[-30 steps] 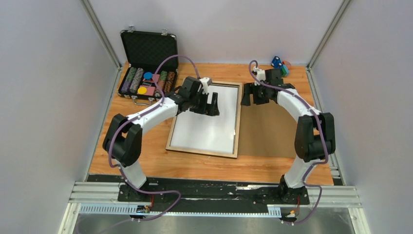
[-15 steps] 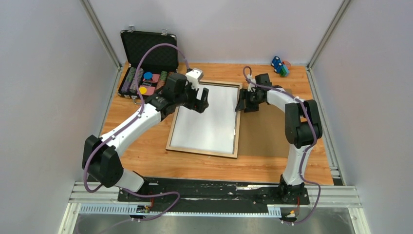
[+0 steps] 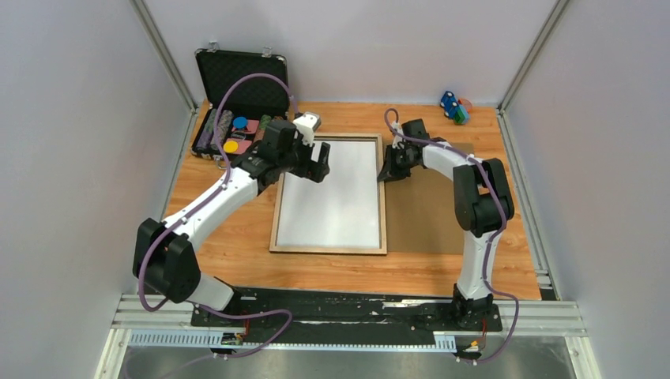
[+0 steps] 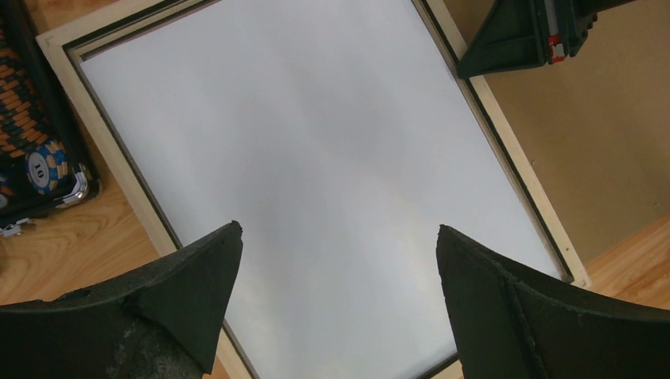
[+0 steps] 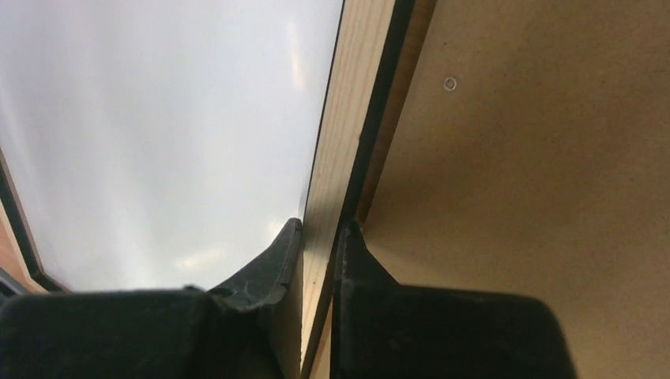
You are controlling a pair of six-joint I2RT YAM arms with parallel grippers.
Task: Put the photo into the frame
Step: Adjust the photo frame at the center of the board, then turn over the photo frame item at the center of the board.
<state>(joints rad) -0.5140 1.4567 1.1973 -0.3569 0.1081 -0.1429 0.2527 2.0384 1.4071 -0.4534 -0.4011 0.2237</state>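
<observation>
Pinches a rail of the frame [image 5: 348, 118] in right claw [image 5: 316, 229], likely to lift it, with left claw [image 4: 338, 229] spread wide just above.

We see a robot lab test cell: plain white walls [image 3: 71, 158] on metal posts [image 3: 166, 55] box in a wooden table [image 3: 237, 260], with a left arm [image 3: 207, 212] and a right arm [image 3: 474, 260] bolted to a metal rail [image 3: 553, 318].

Frame [image 3: 328, 250]: pale wood rim, thin black inner line, flat white-grey inside. Board [image 3: 430, 213]: plain tan-brown. Surface [image 3: 237, 237]: orange wood grain. Case [image 3: 241, 83]: black. Chips [image 3: 213, 133]: striped stacks, plus loose blue, yellow and pink ones.
</observation>
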